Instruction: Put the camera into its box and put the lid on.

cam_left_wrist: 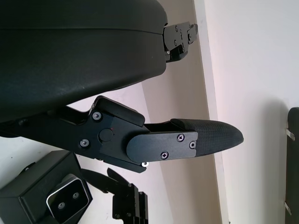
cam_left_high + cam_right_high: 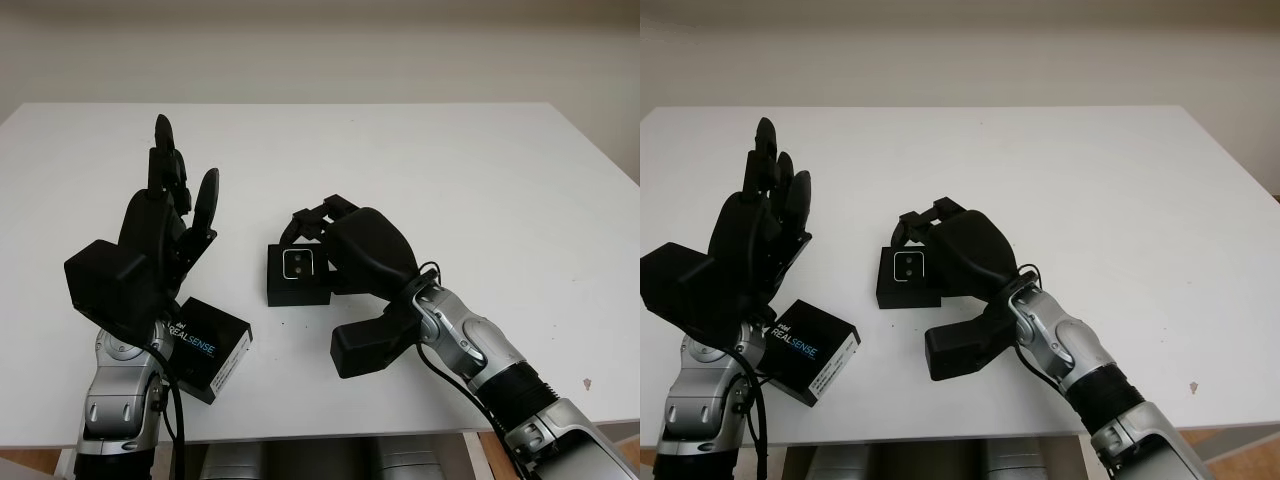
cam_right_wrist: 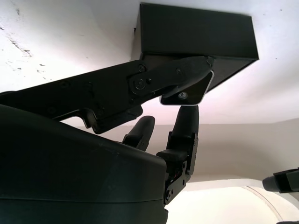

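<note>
The right hand (image 2: 335, 235) curls its fingers (image 3: 182, 86) over the small silver-faced camera (image 2: 299, 264), gripping it where it sits in the open black cardboard box (image 2: 298, 285) near the middle of the white table (image 2: 480, 170). The camera shows a square, light-rimmed face with two dark lenses, facing upward; its body is hidden in the box, so its long axis cannot be told. The left hand (image 2: 165, 215) is open, raised above the front left of the table. Under its wrist lies the black "RealSense" printed lid (image 2: 212, 350), partly covered, near the table's front edge.
</note>
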Robot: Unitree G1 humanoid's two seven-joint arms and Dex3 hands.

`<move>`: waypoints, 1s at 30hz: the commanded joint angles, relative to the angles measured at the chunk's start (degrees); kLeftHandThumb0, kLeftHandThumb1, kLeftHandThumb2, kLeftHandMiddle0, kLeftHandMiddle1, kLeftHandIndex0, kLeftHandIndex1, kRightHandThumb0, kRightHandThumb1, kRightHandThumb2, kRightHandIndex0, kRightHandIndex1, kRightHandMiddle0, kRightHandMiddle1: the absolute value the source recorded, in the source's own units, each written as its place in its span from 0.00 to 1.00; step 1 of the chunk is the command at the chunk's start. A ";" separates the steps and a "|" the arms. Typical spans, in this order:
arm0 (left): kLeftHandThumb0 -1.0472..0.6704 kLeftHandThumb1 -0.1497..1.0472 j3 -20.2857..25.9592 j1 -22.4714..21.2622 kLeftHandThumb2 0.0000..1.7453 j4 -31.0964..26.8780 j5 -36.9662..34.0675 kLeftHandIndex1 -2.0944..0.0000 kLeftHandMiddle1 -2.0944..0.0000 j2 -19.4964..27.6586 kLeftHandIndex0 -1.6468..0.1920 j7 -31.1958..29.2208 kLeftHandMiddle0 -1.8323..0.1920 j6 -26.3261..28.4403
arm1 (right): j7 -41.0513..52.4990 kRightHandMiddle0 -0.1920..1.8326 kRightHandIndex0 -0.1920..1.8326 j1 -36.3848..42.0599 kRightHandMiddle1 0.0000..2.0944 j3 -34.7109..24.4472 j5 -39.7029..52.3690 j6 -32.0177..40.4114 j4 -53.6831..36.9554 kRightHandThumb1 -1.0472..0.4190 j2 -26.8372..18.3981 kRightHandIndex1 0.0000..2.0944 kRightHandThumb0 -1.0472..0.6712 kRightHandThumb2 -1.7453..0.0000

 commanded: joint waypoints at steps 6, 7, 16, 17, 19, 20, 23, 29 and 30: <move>0.15 1.00 -0.11 0.23 0.28 -1.30 -0.35 1.00 1.00 -0.51 1.00 0.04 1.00 -0.03 | -2.99 0.25 0.22 -1.51 0.52 1.80 -3.26 0.12 2.47 0.06 -1.02 0.39 0.22 0.97; 0.15 1.00 -0.16 0.35 0.28 -1.41 -0.24 1.00 1.00 -0.39 1.00 -0.05 1.00 0.00 | -3.76 0.26 0.23 -1.74 0.52 2.14 -3.73 -0.01 3.27 0.06 -1.08 0.38 0.22 0.97; 0.14 1.00 0.10 0.68 0.28 -1.73 -0.42 1.00 1.00 -0.48 1.00 -0.11 1.00 -0.14 | -9.94 0.34 0.31 -4.49 0.74 4.93 -6.52 -0.41 10.35 0.07 -1.05 0.35 0.28 0.97; 0.14 1.00 0.09 0.75 0.27 -1.89 -0.41 1.00 1.00 -0.50 1.00 -0.05 1.00 0.03 | -10.20 0.33 0.31 -4.77 0.74 5.17 -6.47 -0.47 10.82 0.08 -1.10 0.36 0.30 0.97; 0.14 1.00 0.00 0.86 0.27 -2.05 -0.23 1.00 1.00 -0.35 1.00 -0.06 1.00 0.14 | -9.80 0.32 0.30 -5.23 0.73 5.49 -6.21 -0.43 11.29 0.08 -1.25 0.38 0.32 0.97; 0.14 1.00 -0.02 0.88 0.28 -2.06 -0.22 1.00 1.00 -0.30 1.00 -0.12 1.00 0.15 | -9.42 0.32 0.29 -5.39 0.71 5.53 -6.01 -0.38 11.45 0.09 -1.28 0.40 0.33 0.97; 0.15 1.00 -0.02 0.85 0.28 -2.04 -0.16 1.00 1.00 -0.23 1.00 -0.17 1.00 0.18 | -8.69 0.32 0.28 -5.84 0.69 5.46 -5.40 -0.57 11.90 0.09 -1.37 0.44 0.34 0.97; 0.14 1.00 0.03 0.54 0.28 -1.86 -0.43 1.00 1.00 -0.22 1.00 -0.30 1.00 0.58 | -8.17 0.30 0.23 -7.16 0.72 4.08 -2.47 -2.36 13.02 0.07 -1.63 0.49 0.36 0.97; 0.15 1.00 0.00 0.49 0.28 -1.80 -0.36 1.00 1.00 -0.21 1.00 -0.29 1.00 0.53 | -8.30 0.30 0.23 -7.45 0.73 3.69 -1.65 -3.04 13.39 0.07 -1.63 0.50 0.36 0.97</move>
